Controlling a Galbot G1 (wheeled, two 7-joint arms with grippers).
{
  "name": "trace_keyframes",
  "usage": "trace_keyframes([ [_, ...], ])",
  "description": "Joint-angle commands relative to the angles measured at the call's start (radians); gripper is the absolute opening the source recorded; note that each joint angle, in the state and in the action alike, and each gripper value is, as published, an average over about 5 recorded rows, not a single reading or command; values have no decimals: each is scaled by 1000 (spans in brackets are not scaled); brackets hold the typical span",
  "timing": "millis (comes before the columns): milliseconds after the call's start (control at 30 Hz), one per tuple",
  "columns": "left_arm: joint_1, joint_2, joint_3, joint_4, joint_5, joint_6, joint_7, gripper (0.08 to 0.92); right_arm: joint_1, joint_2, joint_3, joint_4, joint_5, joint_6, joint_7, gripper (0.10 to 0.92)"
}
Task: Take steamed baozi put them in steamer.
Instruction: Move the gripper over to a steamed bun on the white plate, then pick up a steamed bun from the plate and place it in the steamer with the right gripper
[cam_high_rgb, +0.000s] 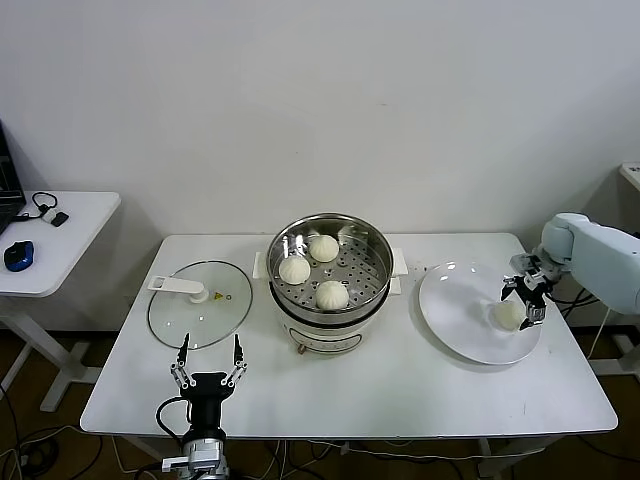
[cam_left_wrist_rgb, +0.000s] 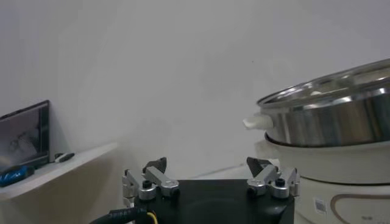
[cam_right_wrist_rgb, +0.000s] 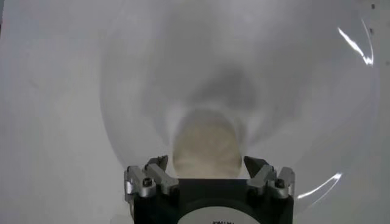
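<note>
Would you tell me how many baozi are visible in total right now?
4. Three baozi sit in the steamer: one at the back, one on the left, one in front. The fourth lies on the plate, between the open right gripper's fingers.

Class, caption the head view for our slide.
Right gripper open around the last baozi on the plate; three baozi already in the steamer.

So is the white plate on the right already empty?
No, one baozi lies on the plate, with the right gripper open around it, while three others sit in the steamer.
</note>
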Motion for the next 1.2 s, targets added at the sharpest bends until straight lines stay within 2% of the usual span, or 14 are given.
trace_keyframes([
  [33,-1,-49,0,-2,-1,1,0,823,-23,6,30,-22,-16,2,0,779],
  [233,-1,-49,0,-9,0,3,0,823,-5,-1,29,4,-16,-6,0,628],
  [333,-1,-49,1,-10,1,4,1,823,55,-22,-13,72,9,-22,-1,594],
  [600,-5,-49,5,-3,5,9,3,823,474,-67,-401,427,269,-109,9,594],
  [900,-3,-49,18,-16,3,17,7,823,871,36,-622,745,552,-228,40,595],
  [1033,-2,-49,17,-23,-2,16,8,823,941,110,-633,819,667,-303,74,596],
  [1200,3,-49,19,-35,-12,13,9,823,947,212,-589,820,769,-393,128,595],
])
